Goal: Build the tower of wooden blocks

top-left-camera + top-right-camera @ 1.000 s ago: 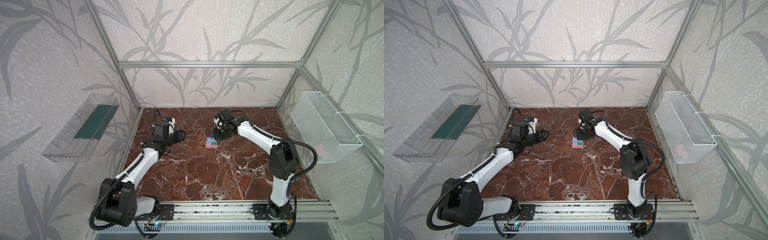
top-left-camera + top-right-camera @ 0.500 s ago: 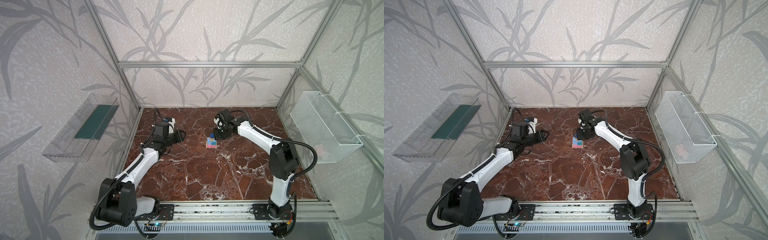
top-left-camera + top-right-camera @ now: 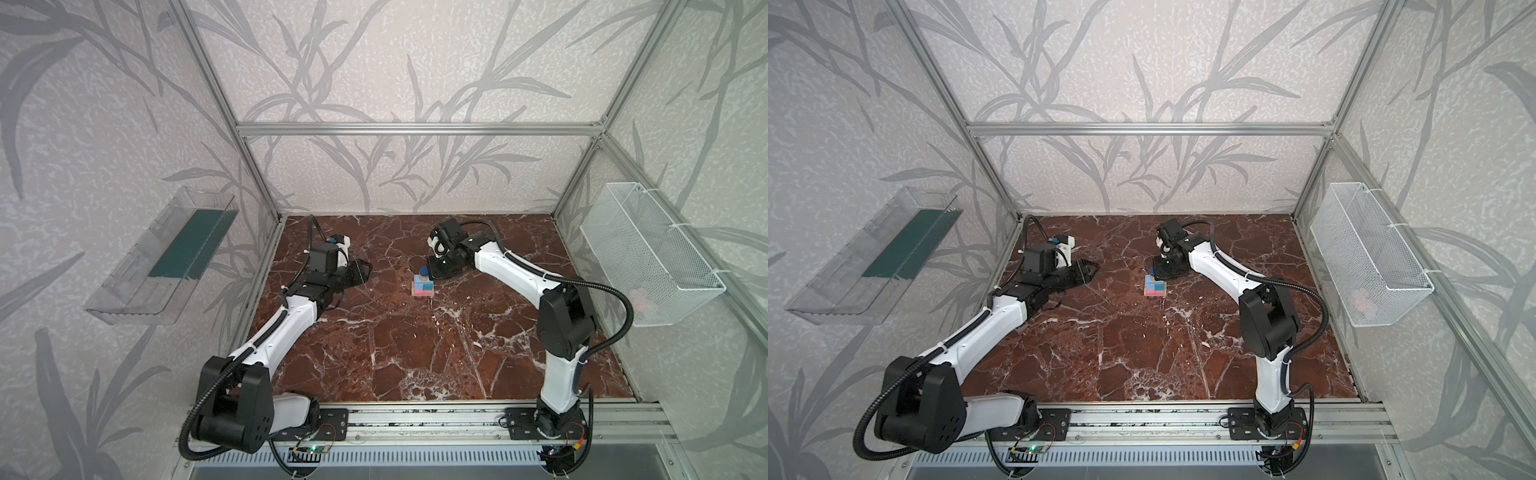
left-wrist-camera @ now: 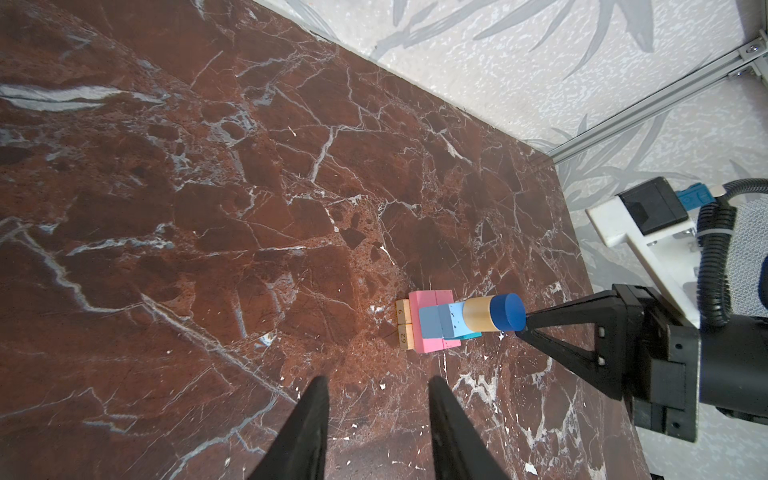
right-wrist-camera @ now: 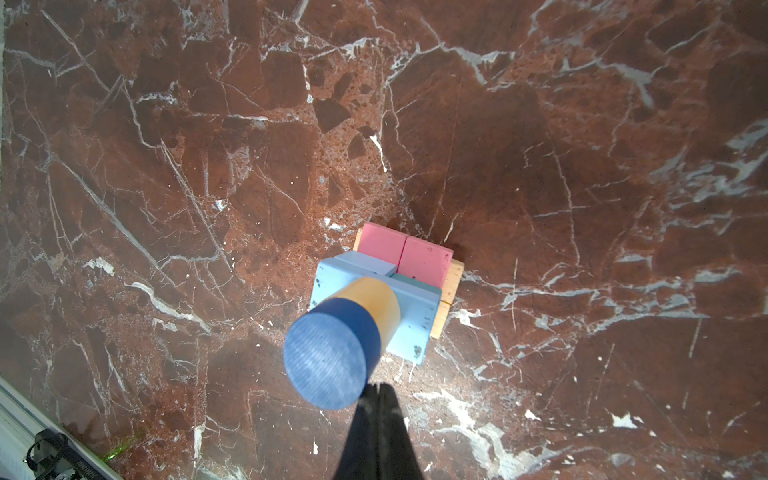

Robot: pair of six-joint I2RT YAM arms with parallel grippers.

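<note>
The tower (image 3: 422,282) (image 3: 1155,284) stands mid-table in both top views. Its wood blocks show well in the left wrist view: tan bars (image 4: 402,328) lowest, pink bars (image 4: 428,301) on them, light blue blocks (image 4: 440,324) and a teal cube (image 4: 471,335) above, then a tan cylinder (image 4: 478,318) capped by the dark blue cylinder (image 4: 507,318) (image 5: 326,361). My right gripper (image 5: 376,388) (image 4: 525,328) is shut and empty, its tip right at the rim of the dark blue cylinder's top; contact cannot be told. My left gripper (image 4: 378,384) (image 3: 365,268) hangs open and empty, well to the left of the tower.
The dark red marble table (image 3: 415,353) is walled on three sides. A white wire basket (image 3: 648,253) hangs on the right wall and a clear plastic tray (image 3: 166,253) on the left wall. An aluminium rail (image 3: 415,415) with both arm bases runs along the front edge.
</note>
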